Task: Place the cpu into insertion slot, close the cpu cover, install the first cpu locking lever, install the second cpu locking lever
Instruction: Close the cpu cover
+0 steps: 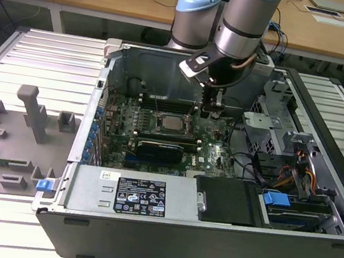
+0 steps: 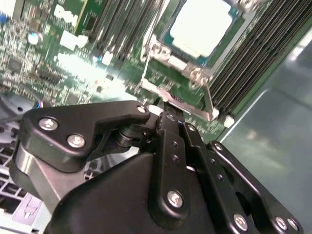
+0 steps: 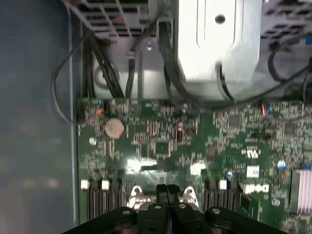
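– Claw [image 1: 210, 110] sits low inside the uncovered computer case [image 1: 206, 249], its two fingers [image 3: 161, 195] pressed together with nothing seen between them. Where is the chip?

– Just beside the claw, on the exterior view's left. The cpu [image 1: 173, 123] lies in the insertion slot [image 1: 172, 131], and the cpu cover [image 2: 171, 57] appears to be down around it, with the silver top showing through the window.

– Which step is this?

– By the look of it, the first locking lever [image 2: 208, 100]. In the second wrist view the joined tips hover at the socket's edge, close to that flat metal bar. Whether they touch it cannot be told.

– What does the move call for?

– Probably a firm, steady push. The lever has to swing flat against the green board [image 3: 161, 136] and tuck under its catch, without the tips sliding onto the memory slots [image 2: 261, 48] beyond the socket.
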`<state>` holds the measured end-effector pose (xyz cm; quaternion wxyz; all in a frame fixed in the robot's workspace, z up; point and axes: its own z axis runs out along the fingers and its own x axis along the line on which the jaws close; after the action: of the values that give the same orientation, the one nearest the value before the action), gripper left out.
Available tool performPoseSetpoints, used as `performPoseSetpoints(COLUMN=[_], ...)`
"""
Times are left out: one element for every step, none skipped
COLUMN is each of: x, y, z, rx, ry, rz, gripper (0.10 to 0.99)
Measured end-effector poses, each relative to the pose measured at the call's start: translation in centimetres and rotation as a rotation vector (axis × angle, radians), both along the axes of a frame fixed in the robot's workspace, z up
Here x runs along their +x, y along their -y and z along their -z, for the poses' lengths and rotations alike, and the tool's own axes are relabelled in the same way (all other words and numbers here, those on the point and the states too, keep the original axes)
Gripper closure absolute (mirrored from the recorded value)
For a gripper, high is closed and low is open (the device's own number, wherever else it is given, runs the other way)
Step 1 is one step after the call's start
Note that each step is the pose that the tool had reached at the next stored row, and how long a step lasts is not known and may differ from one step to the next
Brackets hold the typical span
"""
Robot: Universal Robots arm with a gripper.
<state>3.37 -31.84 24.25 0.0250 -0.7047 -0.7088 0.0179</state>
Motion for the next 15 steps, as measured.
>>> performPoseSetpoints(x=[-0.3,-0.67,-1.03,-1.37,-1.56,-1.7,-1.83,-1.88,-1.9,-1.93,-2.01,-2.23,-2.56,-2.84,-3.31], y=[0.0,0.0,0.0,0.0,0.0,0.0,0.0,0.0,0.0,0.0,0.0,0.0,0.0,0.0,0.0], z=[0.0,0.0,0.0,0.0,0.0,0.0,0.0,0.0,0.0,0.0,0.0,0.01,0.04,0.06,0.1], rx=[0.0,0.0,0.0,0.0,0.0,0.0,0.0,0.0,0.0,0.0,0.0,0.0,0.0,0.0,0.0], ry=[0.0018,0.0034,0.0048,0.0061,0.0067,0.007,0.0075,0.0075,0.0076,0.0077,0.0088,0.0117,0.0145,0.0164,0.0197], rz=[0.0,0.0,0.0,0.0,0.0,0.0,0.0,0.0,0.0,0.0,0.0,0.0,0.0,0.0,0.0], gripper=[0.98,0.98,0.98,0.98,0.98,0.98,0.98,0.98,0.98,0.98,0.98,0.98,0.98,0.98,0.98])
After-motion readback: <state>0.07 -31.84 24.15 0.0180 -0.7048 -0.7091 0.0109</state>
